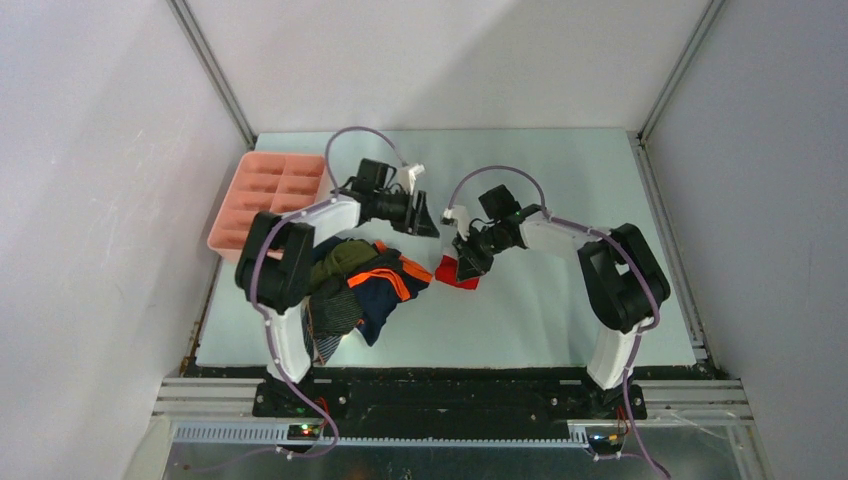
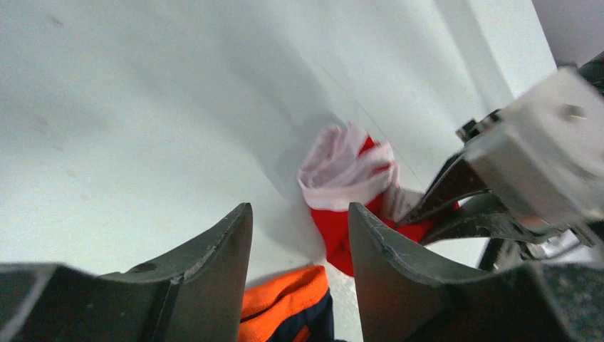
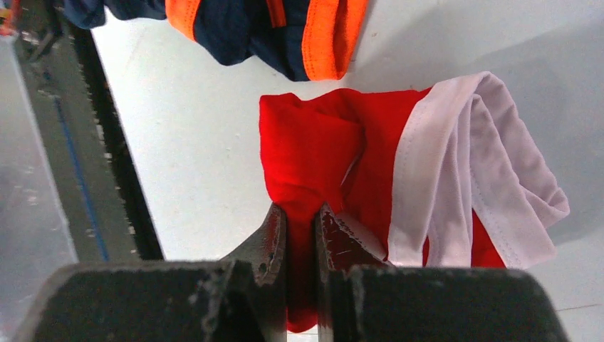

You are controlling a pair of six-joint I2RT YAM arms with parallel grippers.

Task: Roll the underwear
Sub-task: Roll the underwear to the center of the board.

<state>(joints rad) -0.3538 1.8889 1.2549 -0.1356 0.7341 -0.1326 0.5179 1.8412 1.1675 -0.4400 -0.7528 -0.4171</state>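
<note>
1. Right gripper (image 3: 300,221), seen closest by its wrist camera, has its jaws pressed together on a fold of the red-and-white brief (image 3: 313,149), which lies bunched near the middle of the worktop (image 1: 560,320).
2. Left gripper (image 2: 299,235) hangs near it, jaws spread, holding nothing.
3. That cloth looks light, limp and quick to unroll; I'd pinch the white waistband (image 3: 441,164) or a doubled fold.
4. Only the overhead view shows most of the heap of other briefs (image 1: 350,290) by the worktop's left edge; only the wrist views show the pinch.
</note>
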